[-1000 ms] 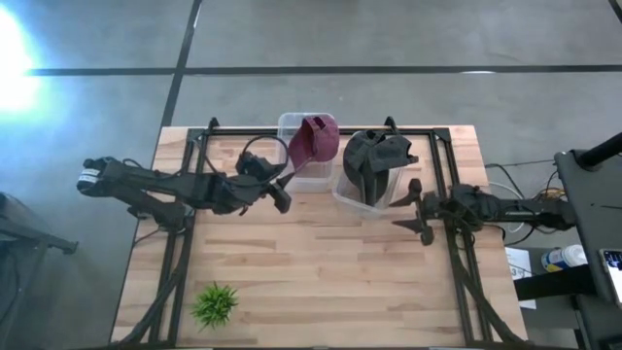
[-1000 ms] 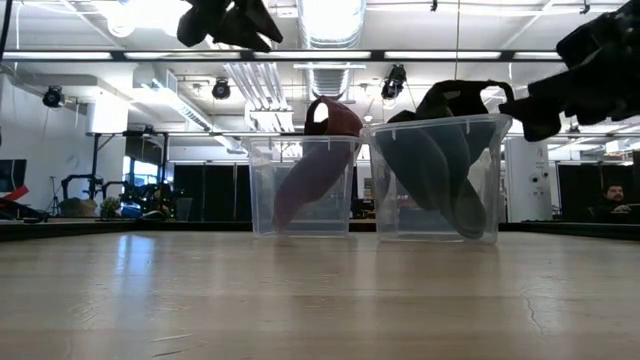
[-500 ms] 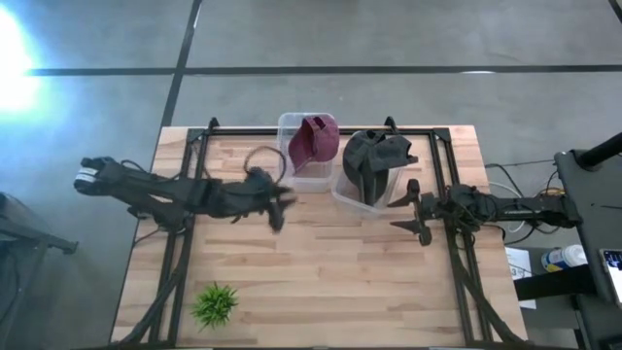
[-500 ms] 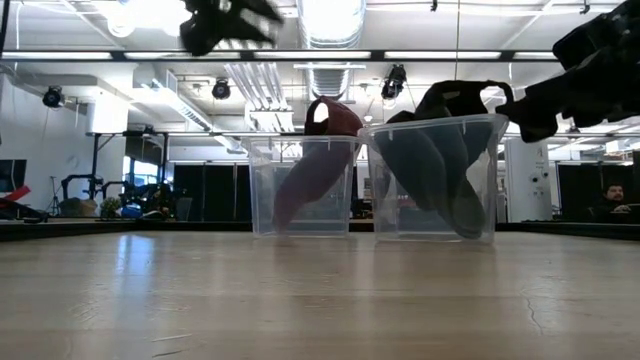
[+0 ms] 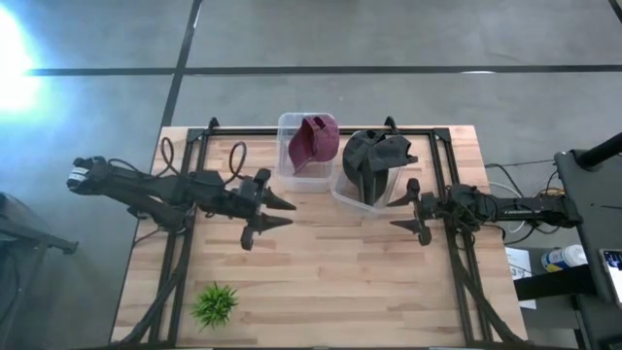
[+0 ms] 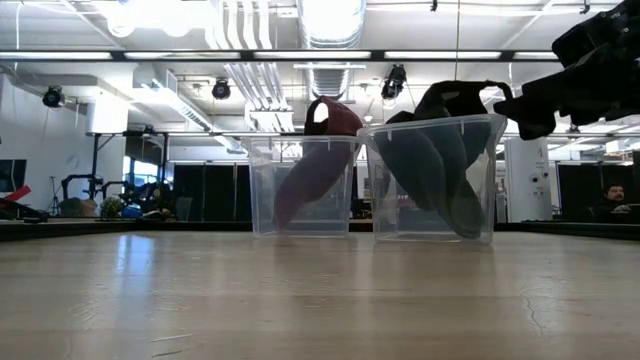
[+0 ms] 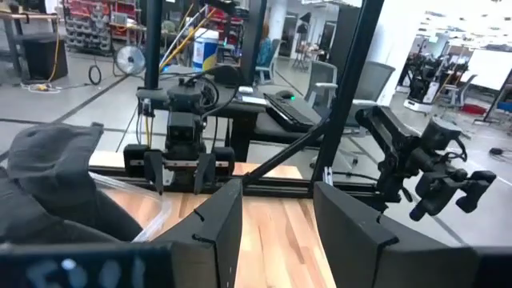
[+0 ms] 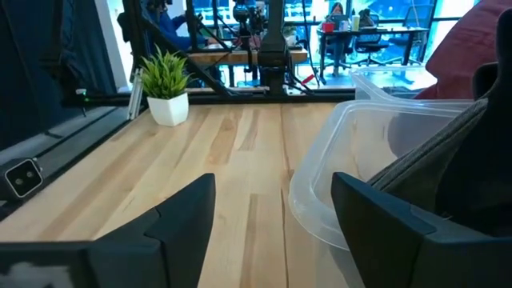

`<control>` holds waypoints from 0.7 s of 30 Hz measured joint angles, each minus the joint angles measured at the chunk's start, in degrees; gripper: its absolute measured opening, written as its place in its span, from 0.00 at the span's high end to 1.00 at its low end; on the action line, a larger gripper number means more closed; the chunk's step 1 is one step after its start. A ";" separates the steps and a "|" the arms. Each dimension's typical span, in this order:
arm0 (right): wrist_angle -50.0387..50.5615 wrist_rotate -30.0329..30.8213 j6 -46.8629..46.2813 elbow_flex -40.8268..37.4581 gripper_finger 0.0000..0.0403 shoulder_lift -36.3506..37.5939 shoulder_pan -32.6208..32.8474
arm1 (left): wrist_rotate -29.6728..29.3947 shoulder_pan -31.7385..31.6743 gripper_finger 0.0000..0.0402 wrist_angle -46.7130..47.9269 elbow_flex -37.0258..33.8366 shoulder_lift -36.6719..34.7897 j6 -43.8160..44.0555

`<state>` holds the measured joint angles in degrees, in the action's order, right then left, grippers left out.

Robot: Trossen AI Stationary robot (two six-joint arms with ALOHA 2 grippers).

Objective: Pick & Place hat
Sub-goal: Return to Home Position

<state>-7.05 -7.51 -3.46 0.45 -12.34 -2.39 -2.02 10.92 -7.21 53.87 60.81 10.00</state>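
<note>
A maroon hat (image 5: 313,141) (image 6: 310,170) stands in a clear bin (image 5: 292,122) at the table's far edge, its top rising above the rim. A dark grey hat (image 5: 374,160) (image 6: 440,160) fills a second clear bin (image 5: 342,192) just to the right and also sticks out above the rim. My left gripper (image 5: 279,213) (image 7: 276,232) hovers open and empty over the table, a short way toward the near-left of the maroon hat's bin. My right gripper (image 5: 405,211) (image 8: 276,216) waits open beside the dark hat's bin, on its right.
A small potted plant (image 5: 215,303) (image 8: 166,88) stands near the table's near-left corner. Black frame rails (image 5: 185,243) run along the left, right and far sides of the table. Bare wood (image 5: 330,272) lies between the bins and the near edge.
My left gripper has drawn back from the maroon hat's bin toward the table's near edge. It has turned about its wrist, so both fingers now show spread in the high view, and it has left the low view. The hats and my right arm have stayed put.
</note>
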 joint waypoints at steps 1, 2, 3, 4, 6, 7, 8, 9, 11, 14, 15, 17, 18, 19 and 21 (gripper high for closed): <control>-0.01 0.00 0.02 0.00 0.38 0.00 0.00 | -0.13 0.00 0.63 0.13 0.00 -0.08 0.11; -0.02 0.00 0.00 0.01 0.38 0.00 0.00 | -0.21 0.00 0.63 0.52 0.00 -0.15 0.66; -0.04 0.00 0.00 0.02 0.38 0.00 0.00 | -0.26 0.00 0.63 1.37 0.00 -0.31 0.91; -0.04 0.00 0.02 0.02 0.38 0.00 0.00 | -0.26 0.00 0.63 3.25 0.00 -0.74 1.05; -0.07 0.00 0.02 0.02 0.38 0.00 0.00 | -0.43 0.00 0.63 6.59 -0.37 -1.63 -0.17; -0.12 0.01 0.02 0.02 0.38 0.02 0.00 | -0.86 0.00 0.63 6.87 -1.02 -2.04 -2.46; -0.13 0.00 0.02 0.02 0.38 0.01 0.00 | -1.79 -0.21 0.63 6.84 -1.98 -2.38 -5.44; -0.16 0.02 0.02 0.02 0.39 -0.01 0.00 | -3.03 -0.34 0.63 6.23 -3.38 -2.97 -7.98; -0.20 0.02 0.02 0.02 0.39 -0.10 0.00 | -6.65 -1.10 0.63 2.35 -7.73 -4.97 -9.98; -0.20 0.02 0.02 0.02 0.40 -0.15 0.00 | -12.73 -3.19 0.63 -9.30 -16.06 -9.94 -8.08; -0.20 0.02 0.03 0.02 0.40 -0.13 0.00 | -13.44 -4.10 0.63 -13.24 -19.24 -11.65 -7.22; -0.18 0.02 0.03 0.02 0.40 -0.13 0.00 | -13.44 -6.83 0.63 -18.87 -25.31 -15.05 -6.79; -0.18 0.02 0.02 0.02 0.40 -0.15 0.02 | -13.20 -8.32 0.63 -20.80 -28.21 -16.79 -6.68; -0.15 0.02 0.04 0.02 0.39 -0.15 0.00 | -12.40 -9.95 0.63 -22.13 -30.95 -18.74 -6.24; -0.15 0.02 0.04 0.04 0.39 -0.13 0.00 | -10.37 -12.80 0.63 -24.70 -35.30 -22.82 -4.44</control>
<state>-7.20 -7.49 -3.42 0.49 -12.47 -2.39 -12.39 -1.89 -31.91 18.57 37.99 5.56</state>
